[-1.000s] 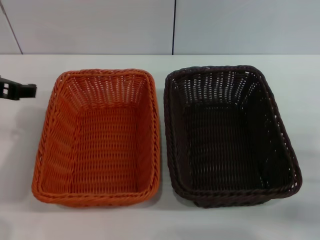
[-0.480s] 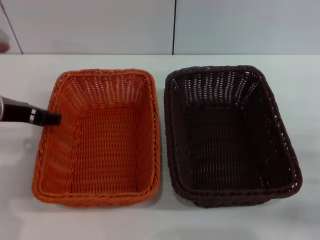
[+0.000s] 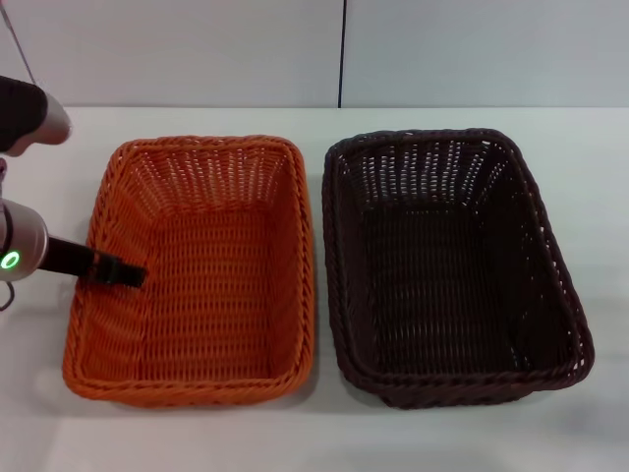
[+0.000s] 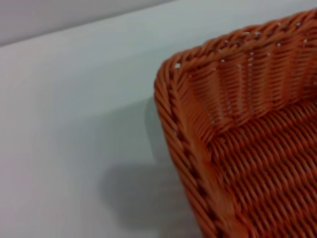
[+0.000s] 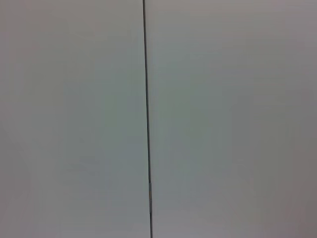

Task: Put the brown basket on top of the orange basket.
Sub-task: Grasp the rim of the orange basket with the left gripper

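The orange basket (image 3: 197, 270) sits on the white table at the left, and the brown basket (image 3: 447, 261) stands beside it on the right, both upright and empty. My left gripper (image 3: 123, 272) reaches in from the left edge, its dark tip over the orange basket's left rim and inner wall. In the left wrist view a corner of the orange basket (image 4: 247, 144) fills the right half of the frame from close by. The right gripper is out of view; its wrist camera faces only a pale wall.
The white table (image 3: 324, 433) runs under both baskets, with bare strips at the front and on both sides. A grey wall with a dark vertical seam (image 3: 342, 54) rises behind it.
My left arm has come in from the left and moved rightward and nearer, from outside the orange basket to over its left rim. The baskets have not moved.
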